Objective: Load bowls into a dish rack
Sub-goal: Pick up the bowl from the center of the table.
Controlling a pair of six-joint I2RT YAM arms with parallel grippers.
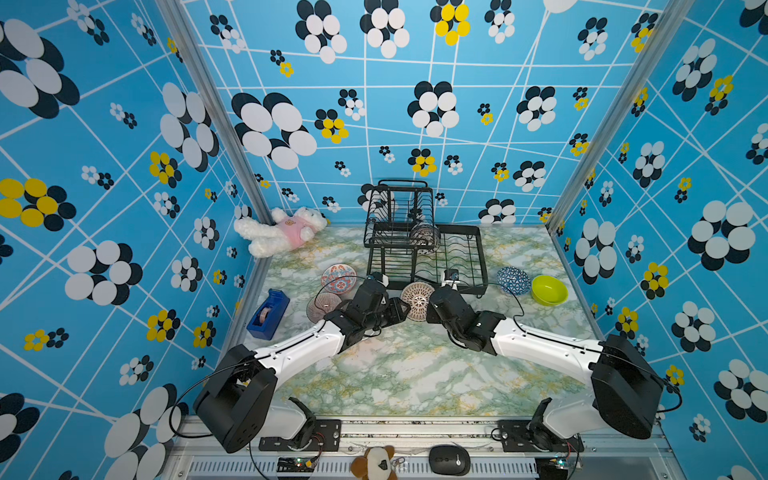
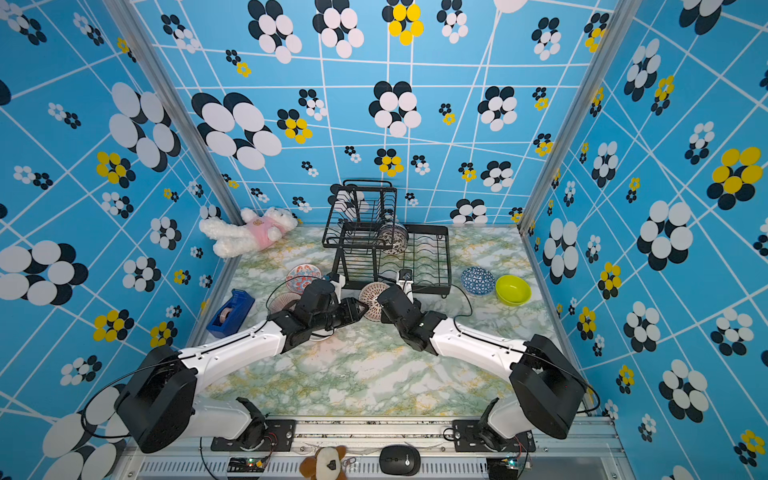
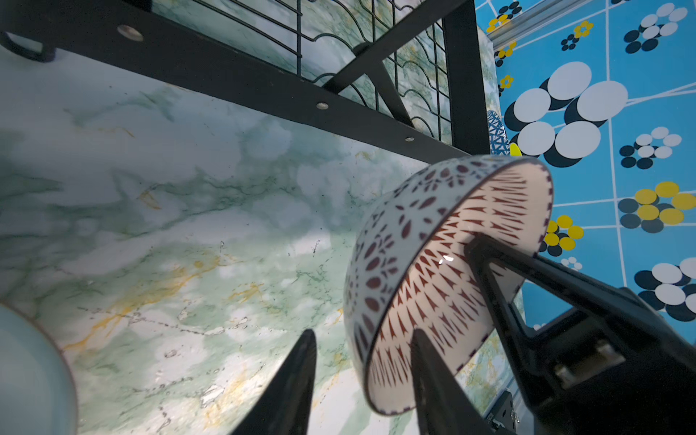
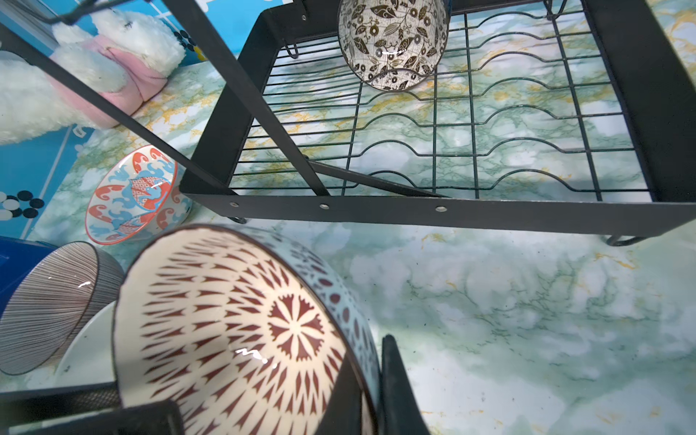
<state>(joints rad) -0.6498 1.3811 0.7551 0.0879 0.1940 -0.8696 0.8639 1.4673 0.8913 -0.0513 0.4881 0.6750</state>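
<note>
Evidently, in both top views the two arms meet just in front of the dish rack (image 1: 482, 259). The red-patterned bowl (image 1: 417, 300) sits on edge between the left tool (image 1: 401, 311) and the right tool (image 1: 432, 302), seemingly clear of the desk (image 1: 415, 374). This looks like a handover staged near the rack's lower tray. A black-and-white bowl (image 2: 392, 237) already stands in a slot at the back. The floral bowl (image 1: 338, 277), ribbed bowl (image 1: 322, 306), blue-and-white bowl (image 1: 513, 280) and lime bowl (image 1: 549, 289) wait on the desk to either side. In the left wrist view, the left tool's fingers stand apart astride the bowl's wall, one outside and one inside. A gap shows at the outer finger (image 3: 297, 376), so it has not yet clamped; the stance suits taking the rim. In the right wrist view, the right tool (image 4: 369, 357) is clenched on the bowl's rim, one finger inside and one outside. It carries the bowl tilted, probably so the opposite rim is free for the left tool. The rack's wavy slots lie just beyond.
</note>
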